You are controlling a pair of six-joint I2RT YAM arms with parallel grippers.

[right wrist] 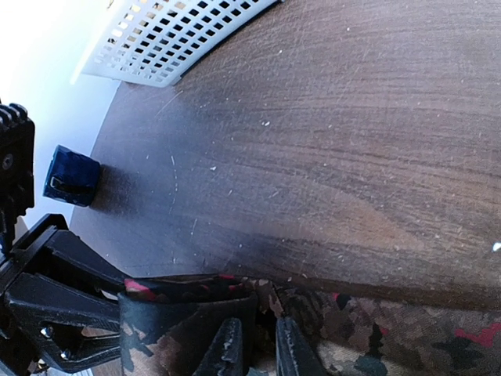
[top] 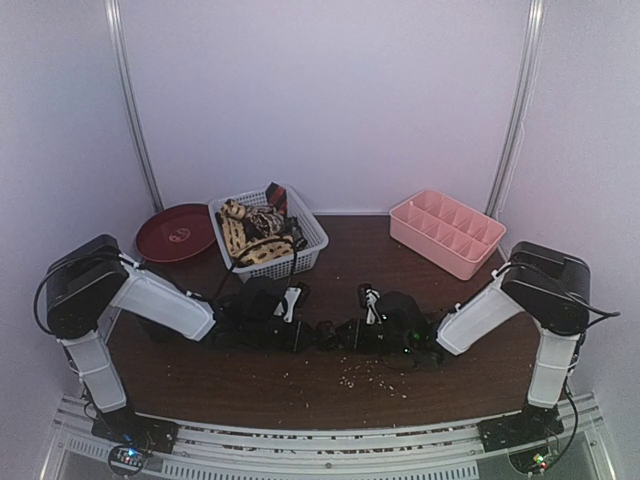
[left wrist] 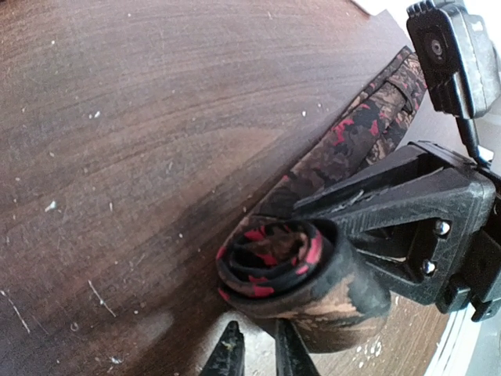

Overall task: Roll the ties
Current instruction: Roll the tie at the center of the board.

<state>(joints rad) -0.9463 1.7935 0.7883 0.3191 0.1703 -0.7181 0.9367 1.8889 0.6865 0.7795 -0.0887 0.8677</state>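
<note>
Tie (left wrist: 270, 258), camouflage-patterned with red flecks, lies half rolled on table (left wrist: 117, 117).

- Found no readable text, label, brand or number in any view.
- Noted only a small pale mark at the middle of the plate (top: 158, 224), too small to read.
</note>
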